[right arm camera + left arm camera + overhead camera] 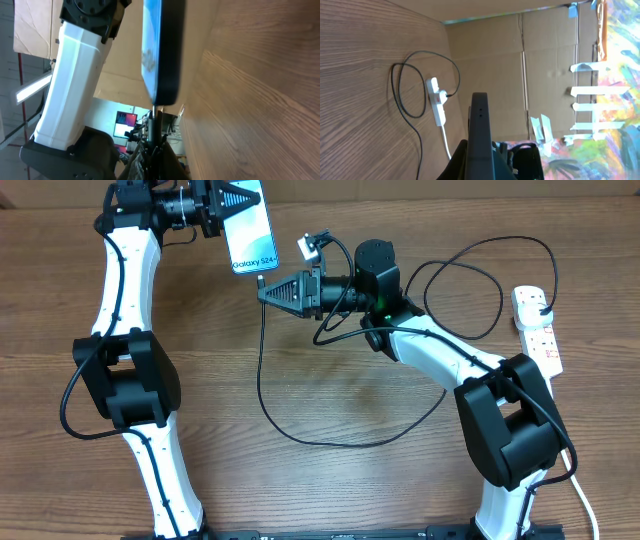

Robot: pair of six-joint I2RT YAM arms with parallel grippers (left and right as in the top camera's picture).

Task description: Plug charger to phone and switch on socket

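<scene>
My left gripper (238, 197) is shut on the phone (250, 235), holding it off the table with its lit "Galaxy S24" screen up; in the left wrist view its dark edge (481, 135) runs up between the fingers. My right gripper (268, 291) is shut on the charger's small plug tip (154, 122), right at the phone's bottom edge (162, 75). The thin black charger cable (300, 435) loops over the table to its black plug in the white socket (537, 328) at the right, which also shows in the left wrist view (437, 100).
A cardboard wall (520, 70) stands behind the table. The socket's white cord (585, 500) runs off the front right. Both arm bases (150, 480) stand at the front edge.
</scene>
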